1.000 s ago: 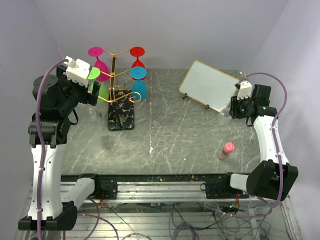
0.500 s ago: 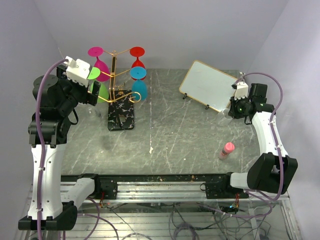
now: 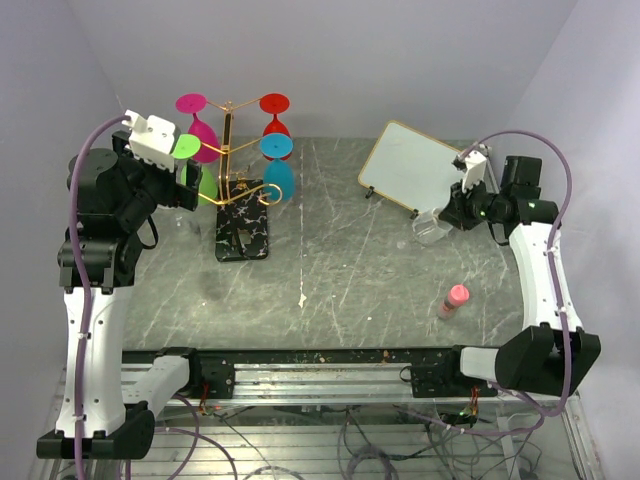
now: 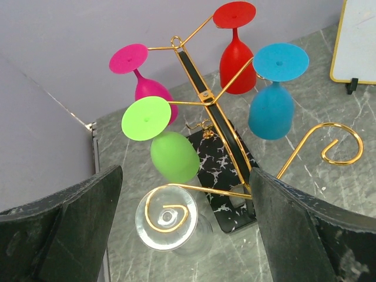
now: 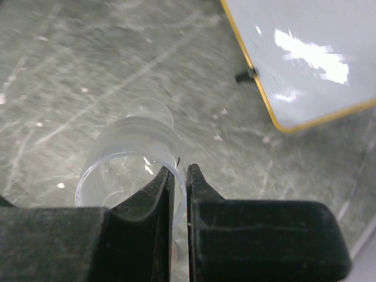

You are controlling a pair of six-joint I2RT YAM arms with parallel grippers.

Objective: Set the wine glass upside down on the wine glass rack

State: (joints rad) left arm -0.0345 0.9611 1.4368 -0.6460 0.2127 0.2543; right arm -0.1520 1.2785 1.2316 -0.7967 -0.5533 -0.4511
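Right claw point(image 5: 181, 170) apparently pinches wine glass point(image 5: 126, 147) rim; left claw point(image 4: 185, 173) wide open.

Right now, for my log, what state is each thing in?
Gold metal wine glass rack: upright.
Pink wine glass: hung inverted.
Red wine glass: hung inverted.
Blue wine glass: hung inverted.
Green wine glass: hung inverted.
Clear wine glass by rack: upside down at lowest spiral.
Second clear wine glass: rim pinched by right jaws.
Left gripper: jaws open, empty.
Right gripper: jaws shut on glass.
Gold-framed whiteboard: propped, tilted.
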